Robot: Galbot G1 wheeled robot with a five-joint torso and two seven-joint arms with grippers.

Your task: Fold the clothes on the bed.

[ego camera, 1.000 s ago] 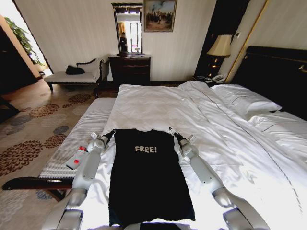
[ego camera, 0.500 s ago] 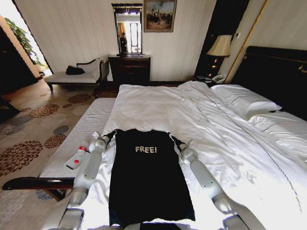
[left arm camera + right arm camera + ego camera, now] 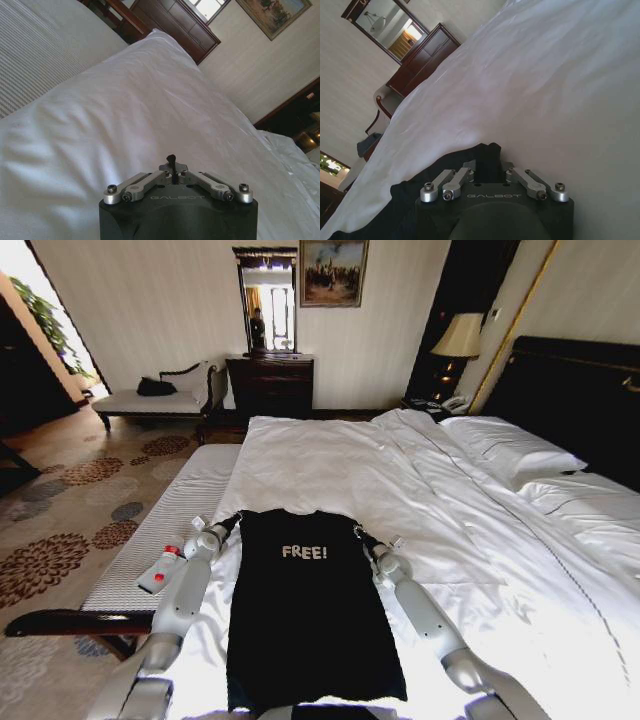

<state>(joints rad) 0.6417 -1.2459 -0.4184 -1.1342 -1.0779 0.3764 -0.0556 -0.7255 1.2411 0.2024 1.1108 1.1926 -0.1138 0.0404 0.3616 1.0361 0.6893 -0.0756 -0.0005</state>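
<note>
White bedding covers the bed (image 3: 330, 465), and the black T-shirt (image 3: 305, 610) lies flat on it, chest lettering up, its collar edge between the two arms.

On the left, the left tool (image 3: 232, 523) rests at the shirt's far left corner, in the same place as one second ago. In its wrist view the tool (image 3: 171, 162) looks clenched, only a dark tip showing over bare duvet; whether cloth is inside I cannot tell.

On the right, the right tool (image 3: 362, 533) has drawn back toward the robot compared with a second ago, and the corner beside it has shifted a little. Its wrist view shows black cloth bunched at the tool (image 3: 487, 157), so it seems to be grasping the shirt. I judge a fold of the far edge has not begun yet, with the right tool still closing.
</note>
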